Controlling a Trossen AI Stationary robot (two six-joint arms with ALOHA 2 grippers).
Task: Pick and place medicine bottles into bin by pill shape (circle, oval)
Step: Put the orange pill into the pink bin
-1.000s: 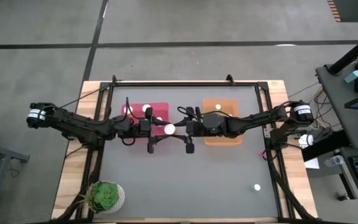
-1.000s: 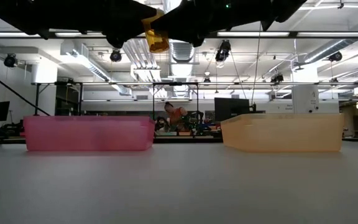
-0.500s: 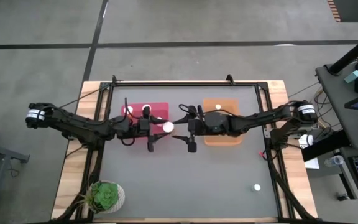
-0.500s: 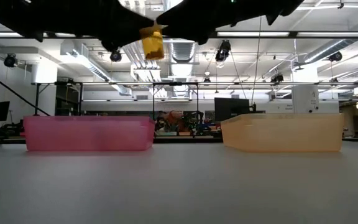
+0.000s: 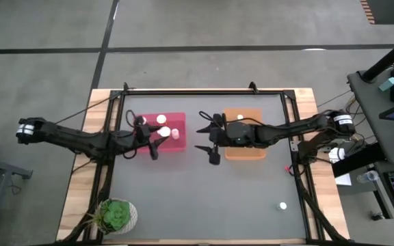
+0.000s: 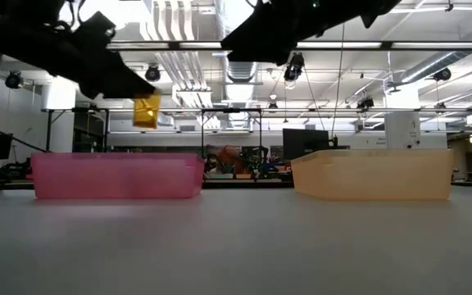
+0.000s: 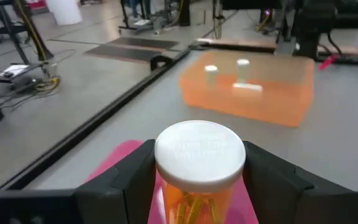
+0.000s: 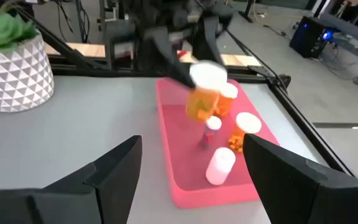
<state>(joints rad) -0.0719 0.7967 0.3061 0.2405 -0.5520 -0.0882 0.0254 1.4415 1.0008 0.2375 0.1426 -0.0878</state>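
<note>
Left gripper [image 5: 157, 140]: clamped on an orange bottle [image 7: 199, 171], white cap facing outward between the fingers; held in the air over the pink bin [image 5: 178, 117], clear of its rim in the low view.

Bottle: orange-tinted body, wide white cap; grip sits below the cap.

Pink bin: directly under the left gripper; several bottles already lying and standing inside, seen from the right wrist.

Orange bin [image 5: 253, 152]: beyond the left gripper, well apart; a few pale bottles inside.

Right gripper [image 5: 211, 147]: fingers spread apart, holding nothing; hangs between the two bins, facing the left gripper.

Stray bottle [image 5: 282, 205]: alone on the desk [image 5: 204, 198], far from both grippers, toward the near right corner.

Plant pot [image 5: 118, 216]: at the near left desk corner; not part of the sort.

Step in hand, as judged: release into the pink bin. To do well: lower toward a bare patch of bin floor, away from the bottles already inside; part the fingers only once low enough to prevent bouncing out; lift straight up afterward.
</note>
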